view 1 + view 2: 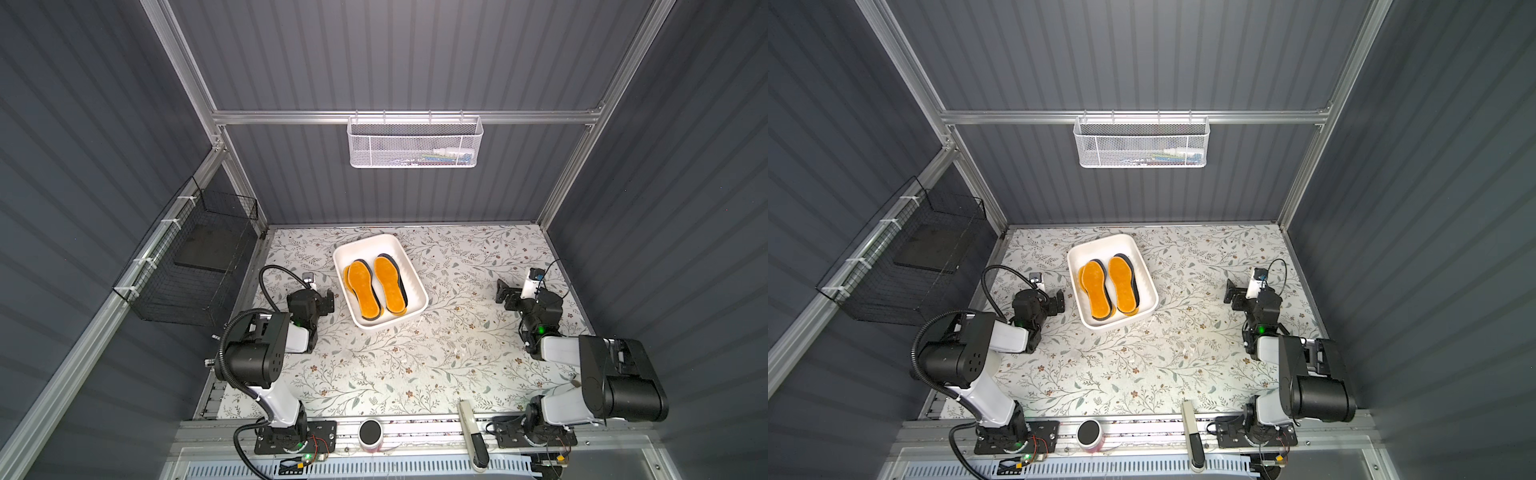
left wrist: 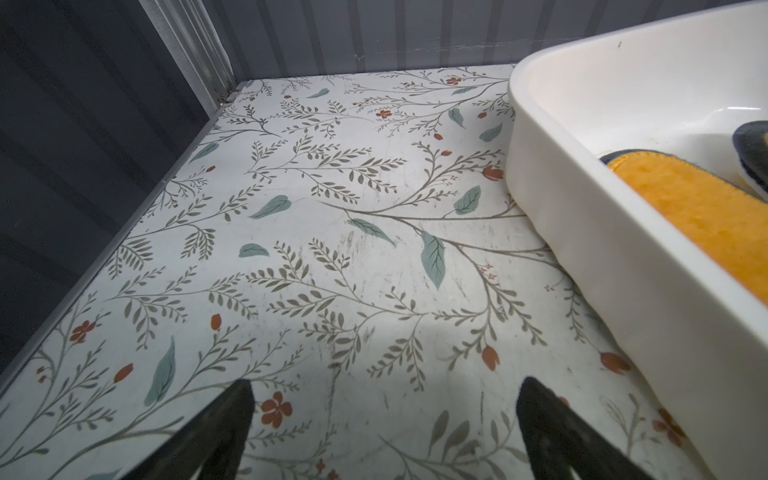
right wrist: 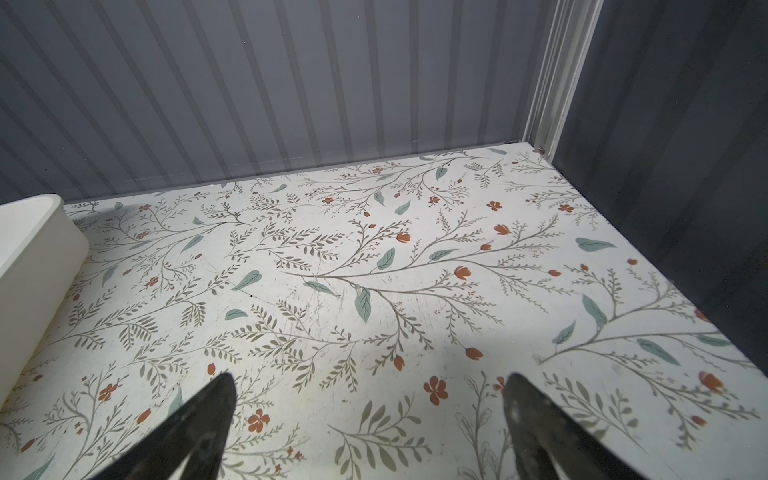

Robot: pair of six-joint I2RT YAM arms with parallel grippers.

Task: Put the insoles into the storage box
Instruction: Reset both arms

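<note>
- Both arms are parked low over the table (image 1: 415,365), one on each side, and neither has anything in it.
- The left gripper (image 2: 386,384) is spread wide with only flowery tabletop between its fingers. The right gripper (image 3: 370,376) is the same: wide apart, empty, looking at bare table.
- The storage box (image 1: 368,249) sits towards the back of the table, between the two arms but clearly over on the left arm's side. Its long axis runs roughly from the front edge towards the back wall, skewed a little.
- The insoles (image 1: 365,289) are inside it, in two piles side by side. They lie lengthwise along the box's long axis, with orange-yellow ones on top and dark edges peeking out underneath.
- From above I honestly can't count how many are stacked in each pile. There could be a full set under there, but the layers blur together.
- The key relation is that the box's side wall is just beside the left gripper, on its right-hand side. In the left wrist view that wall fills the frame right next to one finger.
- The right gripper is well apart from the box. Its wrist view only catches a corner of the tub at the edge.
- I can't spot a single insole lying on the table in either top view, so I'd call the job done, or as good as.
- If a pile needs nudging flat, the left arm is the obvious pick. It'd have to lift over the rim first, or it'll shove the whole tub sideways.
</note>
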